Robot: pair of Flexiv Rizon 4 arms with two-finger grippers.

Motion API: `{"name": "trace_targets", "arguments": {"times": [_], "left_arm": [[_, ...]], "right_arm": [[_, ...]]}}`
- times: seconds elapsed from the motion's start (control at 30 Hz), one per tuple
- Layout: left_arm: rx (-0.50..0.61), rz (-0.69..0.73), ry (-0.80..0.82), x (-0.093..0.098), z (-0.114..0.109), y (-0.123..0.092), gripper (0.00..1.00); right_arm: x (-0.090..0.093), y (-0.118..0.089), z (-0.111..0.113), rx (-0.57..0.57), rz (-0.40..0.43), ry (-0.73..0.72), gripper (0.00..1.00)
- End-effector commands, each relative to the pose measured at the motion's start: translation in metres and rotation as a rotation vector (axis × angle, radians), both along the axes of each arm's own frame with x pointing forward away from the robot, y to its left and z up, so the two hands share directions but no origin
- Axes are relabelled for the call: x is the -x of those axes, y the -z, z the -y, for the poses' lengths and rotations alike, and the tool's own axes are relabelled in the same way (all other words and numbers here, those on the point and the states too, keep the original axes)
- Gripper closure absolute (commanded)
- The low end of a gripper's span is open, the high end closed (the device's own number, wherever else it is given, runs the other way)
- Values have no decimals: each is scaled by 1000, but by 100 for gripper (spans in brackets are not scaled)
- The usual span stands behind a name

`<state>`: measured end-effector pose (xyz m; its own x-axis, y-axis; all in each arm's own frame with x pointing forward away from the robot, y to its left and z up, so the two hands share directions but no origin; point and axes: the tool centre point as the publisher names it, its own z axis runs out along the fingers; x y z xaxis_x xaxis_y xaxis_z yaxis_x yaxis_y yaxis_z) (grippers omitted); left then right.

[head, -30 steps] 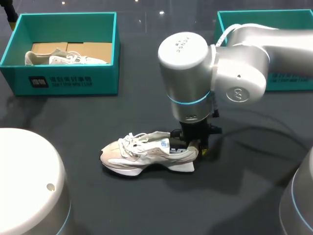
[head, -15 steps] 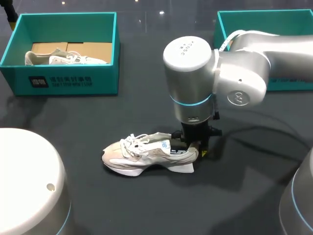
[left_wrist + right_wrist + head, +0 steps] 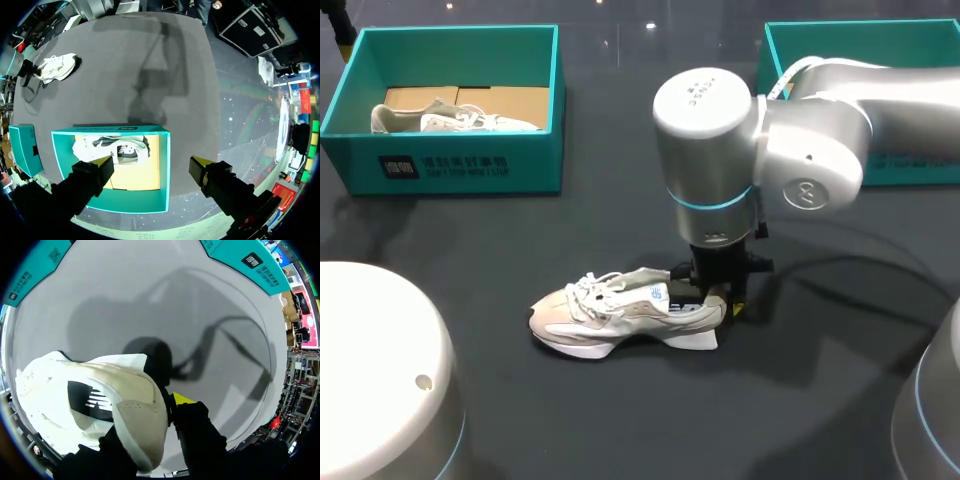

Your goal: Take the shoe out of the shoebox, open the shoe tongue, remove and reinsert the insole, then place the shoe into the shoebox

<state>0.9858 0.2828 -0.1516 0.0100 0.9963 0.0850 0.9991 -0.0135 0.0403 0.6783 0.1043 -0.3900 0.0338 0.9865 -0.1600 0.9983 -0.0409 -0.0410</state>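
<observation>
A cream sneaker lies on its sole on the dark table, toe toward the left. My right gripper comes straight down on its heel and is shut on the heel rim. In the right wrist view the sneaker fills the space beside one yellow fingertip outside the heel; the other finger is hidden inside the shoe. My left gripper hangs open high above the left teal shoebox, which holds a second sneaker.
The left shoebox stands at the back left with its sneaker on a cardboard insert. A second teal shoebox sits at the back right, partly behind my right arm. Both arm bases bulk in the near corners.
My right arm has shifted slightly to the right, and the sneaker moved a little with it. The left gripper has stayed open.
</observation>
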Motion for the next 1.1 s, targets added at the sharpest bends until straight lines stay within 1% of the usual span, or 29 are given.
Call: {"name": "trace_targets", "arguments": {"times": [0.03, 0.17, 0.2, 0.27, 0.33, 0.37, 0.4, 0.5, 0.57, 0.63, 0.7, 0.73, 0.77, 0.83, 0.87, 1.1], "left_arm": [[-2, 2, 1, 1, -1, 0, 0], [-2, 2, 1, 1, -1, 0, 0], [-2, 2, 1, 1, -1, 0, 0], [-2, 2, 1, 1, -1, 0, 0], [-2, 2, 1, 1, -1, 0, 0], [-2, 2, 1, 1, -1, 0, 0], [-2, 2, 1, 1, -1, 0, 0], [-2, 2, 1, 1, -1, 0, 0], [-2, 2, 1, 1, -1, 0, 0], [-2, 2, 1, 1, -1, 0, 0], [-2, 2, 1, 1, -1, 0, 0], [-2, 2, 1, 1, -1, 0, 0], [-2, 2, 1, 1, -1, 0, 0], [-2, 2, 1, 1, -1, 0, 0], [-2, 2, 1, 1, -1, 0, 0], [-2, 2, 1, 1, -1, 0, 0]], "right_arm": [[0, 1, 1, -5, -5, 0, 61], [0, -2, 0, -5, -8, -3, 58], [1, -3, -1, -7, -6, -6, 57], [2, -9, -2, -11, -1, -11, 51], [3, -18, -5, -25, 13, -22, 24], [3, -22, -6, -24, 12, -24, 15], [4, -29, -8, -34, 17, -29, 0], [5, -48, -11, -49, 22, -45, 0], [5, -61, -12, -118, -2, -58, 0], [4, -68, -10, -196, -4, -84, 0], [5, -79, -9, -281, 42, -176, 0], [7, -85, -9, -350, 72, -243, 0], [7, -89, -8, -374, 78, -271, 0], [7, -99, -5, -525, 122, -429, 0], [7, -104, -2, -580, 130, -511, 0], [7, -104, -2, -580, 130, -511, 0]]}}
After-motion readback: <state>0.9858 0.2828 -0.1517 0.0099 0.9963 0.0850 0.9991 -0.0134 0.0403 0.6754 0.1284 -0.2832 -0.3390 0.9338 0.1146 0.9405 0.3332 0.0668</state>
